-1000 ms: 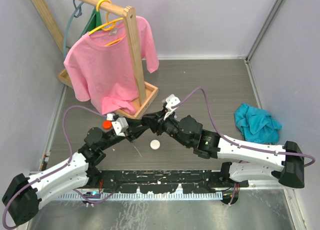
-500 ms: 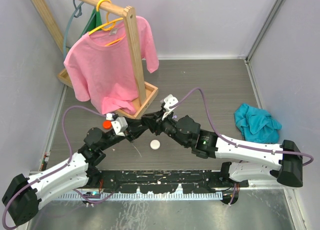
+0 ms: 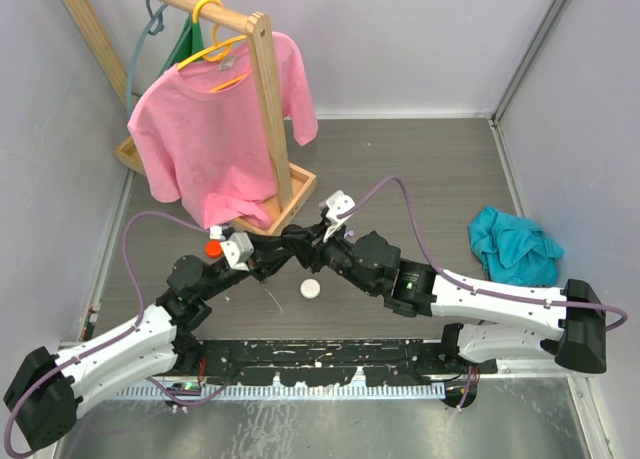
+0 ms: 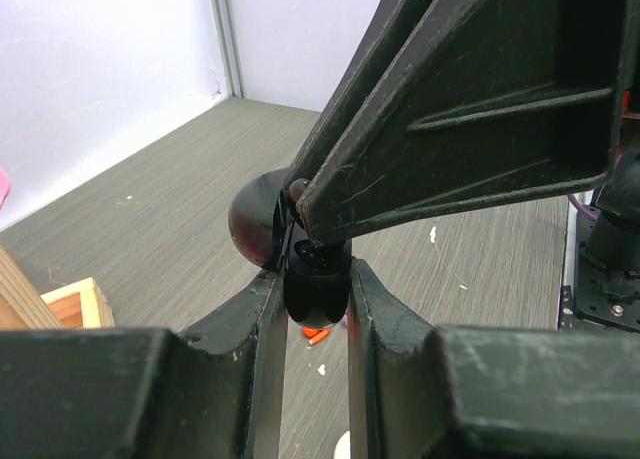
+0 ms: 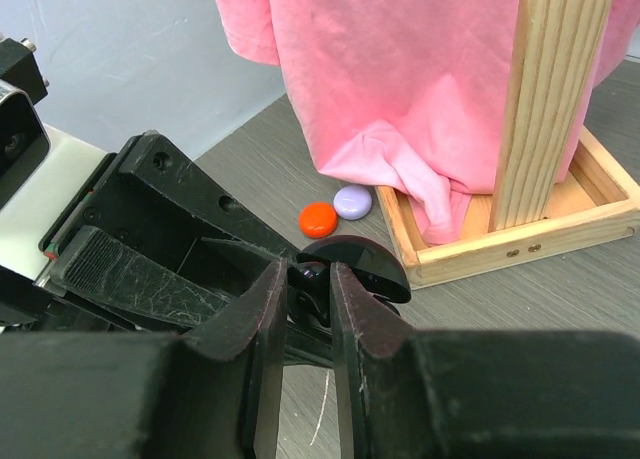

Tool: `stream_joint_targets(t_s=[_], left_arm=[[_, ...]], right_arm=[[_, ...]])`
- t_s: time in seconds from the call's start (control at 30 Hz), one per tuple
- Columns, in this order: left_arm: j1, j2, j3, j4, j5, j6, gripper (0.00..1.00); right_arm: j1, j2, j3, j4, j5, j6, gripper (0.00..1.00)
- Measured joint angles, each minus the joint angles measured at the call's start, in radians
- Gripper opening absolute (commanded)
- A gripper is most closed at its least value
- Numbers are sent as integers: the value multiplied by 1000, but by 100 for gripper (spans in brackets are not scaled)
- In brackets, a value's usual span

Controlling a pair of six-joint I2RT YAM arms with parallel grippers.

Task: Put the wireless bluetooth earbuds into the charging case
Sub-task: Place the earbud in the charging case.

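Note:
In the left wrist view my left gripper (image 4: pixel 316 279) is shut on the body of a black charging case (image 4: pixel 316 291). Its domed lid (image 4: pixel 256 221) hangs open to the left. My right gripper (image 5: pixel 307 279) comes in from above, shut on a small black earbud (image 5: pixel 310 272) held right at the case's open top, next to the lid (image 5: pixel 356 262). In the top view the two grippers meet nose to nose, left gripper (image 3: pixel 272 255) and right gripper (image 3: pixel 299 241); case and earbud are hidden there. An orange-red earbud (image 4: pixel 318 336) lies on the table below the case.
A white round case (image 3: pixel 311 289) lies just in front of the grippers. An orange case (image 5: pixel 318 219) and a purple case (image 5: pixel 352 201) sit by the wooden rack base (image 3: pixel 296 201), where a pink shirt (image 3: pixel 215 129) hangs. A teal cloth (image 3: pixel 512 244) lies at the right.
The right arm has edged slightly to the left, toward the left gripper. Both grips look unchanged.

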Motion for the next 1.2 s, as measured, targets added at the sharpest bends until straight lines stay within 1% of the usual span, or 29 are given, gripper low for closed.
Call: stream_joint_targets(t_s=[0.27, 0.37, 0.5, 0.77, 0.93, 1.03, 1.2], left_arm=[[-1, -10, -1, 6, -3, -7, 0], [-1, -13, -4, 13, -6, -18, 0], [-1, -13, -6, 17, -11, -21, 0], [-1, -12, -21, 29, -27, -21, 0], [-1, 1, -47, 34, -42, -18, 0], [-1, 6, -61, 34, -55, -15, 0], [-1, 5, -70, 11, -98, -2, 0]], right_arm=[[0, -1, -1, 2, -2, -3, 24], [2, -1, -1, 1, -2, -3, 29], [2, -1, -1, -8, -1, -2, 39], [2, -2, 0, -32, 1, -7, 52], [2, -4, 18, -94, 26, -19, 57], [2, -4, 55, -154, 59, -31, 59], [-14, -3, 115, -254, 119, -44, 60]])
